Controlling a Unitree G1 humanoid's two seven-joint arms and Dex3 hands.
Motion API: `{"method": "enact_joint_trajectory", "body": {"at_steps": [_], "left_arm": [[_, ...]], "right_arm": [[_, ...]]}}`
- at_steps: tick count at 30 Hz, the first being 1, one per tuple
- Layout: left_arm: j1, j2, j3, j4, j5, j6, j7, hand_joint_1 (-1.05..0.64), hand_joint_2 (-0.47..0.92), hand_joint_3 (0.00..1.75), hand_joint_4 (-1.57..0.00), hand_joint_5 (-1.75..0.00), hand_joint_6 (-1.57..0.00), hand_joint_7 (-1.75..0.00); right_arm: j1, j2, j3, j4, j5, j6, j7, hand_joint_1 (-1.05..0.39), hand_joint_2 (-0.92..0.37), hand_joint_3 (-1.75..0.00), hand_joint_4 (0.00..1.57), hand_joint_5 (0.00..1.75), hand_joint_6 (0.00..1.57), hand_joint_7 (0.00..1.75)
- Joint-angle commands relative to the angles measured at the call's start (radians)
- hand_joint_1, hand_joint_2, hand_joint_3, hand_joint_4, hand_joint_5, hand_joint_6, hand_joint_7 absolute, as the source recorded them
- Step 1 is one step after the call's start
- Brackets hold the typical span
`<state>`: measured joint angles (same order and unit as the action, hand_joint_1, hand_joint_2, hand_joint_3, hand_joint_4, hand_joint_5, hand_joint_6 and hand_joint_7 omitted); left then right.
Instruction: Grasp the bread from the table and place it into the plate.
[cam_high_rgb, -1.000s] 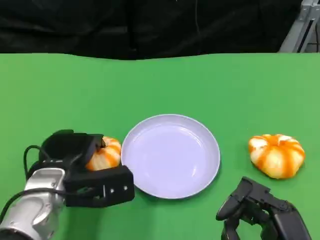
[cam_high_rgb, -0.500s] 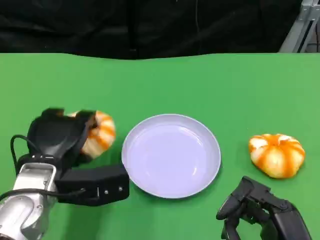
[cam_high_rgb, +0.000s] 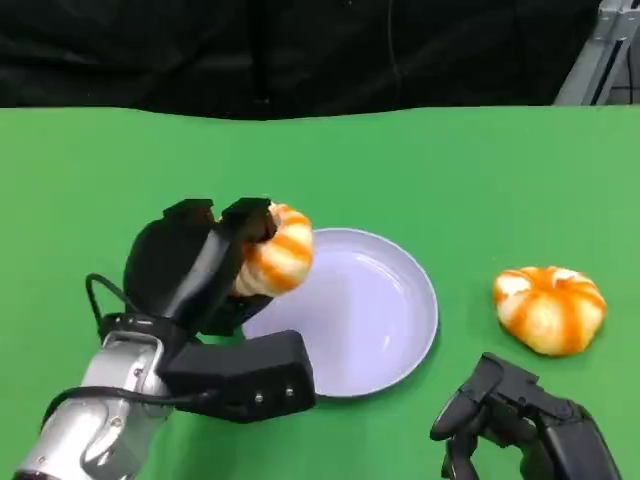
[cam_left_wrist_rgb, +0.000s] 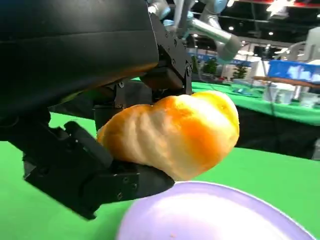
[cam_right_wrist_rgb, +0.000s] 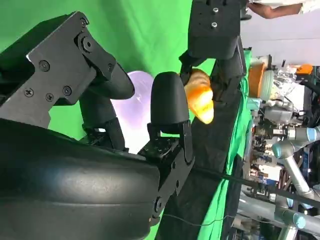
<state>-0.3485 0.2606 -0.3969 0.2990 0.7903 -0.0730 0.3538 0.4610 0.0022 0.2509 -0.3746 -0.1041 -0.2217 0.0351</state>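
A second bread lies on the green table, to the right of the plate and apart from it. Nothing lies on the plate. Behind the table hangs a black curtain.

The left hand holds the bread above the table, over the left rim of the plate. Its fingers are closed around the bread from both sides; in the left wrist view the bread is just above the plate.

The right hand is low at the near edge of the table, right of the plate. Its fingers are a little bent and apart, and they hold nothing.
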Motion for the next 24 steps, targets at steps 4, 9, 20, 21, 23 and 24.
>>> {"method": "enact_joint_trajectory", "body": {"at_steps": [4,9,20,21,23,24], "left_arm": [[-0.039,-0.047,-0.025,-0.002,-0.026,0.033,-0.107,-0.22,0.3,1.43,-0.96,-1.75,-0.78,-1.75],[-0.076,-0.102,-0.063,-0.013,-0.083,0.098,-0.326,-0.22,0.45,1.03,-0.82,-1.75,-0.8,-1.11],[-0.096,-0.036,-0.086,-0.111,-0.099,0.17,-0.623,-0.75,0.92,0.29,0.0,-0.47,0.0,-0.3],[-0.096,-0.032,-0.087,-0.121,-0.093,0.183,-0.638,-0.76,0.92,0.29,0.0,-0.43,0.0,-0.25],[-0.095,-0.027,-0.089,-0.138,-0.083,0.204,-0.658,-0.78,0.92,0.28,0.0,-0.3,0.0,-0.05],[-0.095,-0.025,-0.09,-0.143,-0.08,0.211,-0.663,-0.78,0.92,0.28,0.0,-0.27,0.0,-0.03]], "right_arm": [[0.005,-0.01,-0.007,-0.016,0.008,-0.002,0.002,-0.02,-0.34,-1.39,0.66,1.74,0.65,1.53],[0.007,-0.011,-0.006,-0.017,0.01,-0.004,0.005,-0.02,-0.33,-1.39,0.66,1.75,0.65,1.53],[0.004,-0.006,-0.004,-0.016,0.004,0.006,0.002,-0.02,-0.33,-1.41,0.64,1.74,0.65,1.53],[0.003,-0.006,-0.006,-0.014,0.006,0.004,0.003,-0.02,-0.33,-1.41,0.64,1.74,0.65,1.53],[0.003,-0.007,-0.007,-0.012,0.01,0.003,0.004,-0.01,-0.33,-1.4,0.65,1.74,0.64,1.53],[0.003,-0.007,-0.008,-0.011,0.011,0.003,0.004,-0.01,-0.33,-1.4,0.65,1.74,0.64,1.53]]}}
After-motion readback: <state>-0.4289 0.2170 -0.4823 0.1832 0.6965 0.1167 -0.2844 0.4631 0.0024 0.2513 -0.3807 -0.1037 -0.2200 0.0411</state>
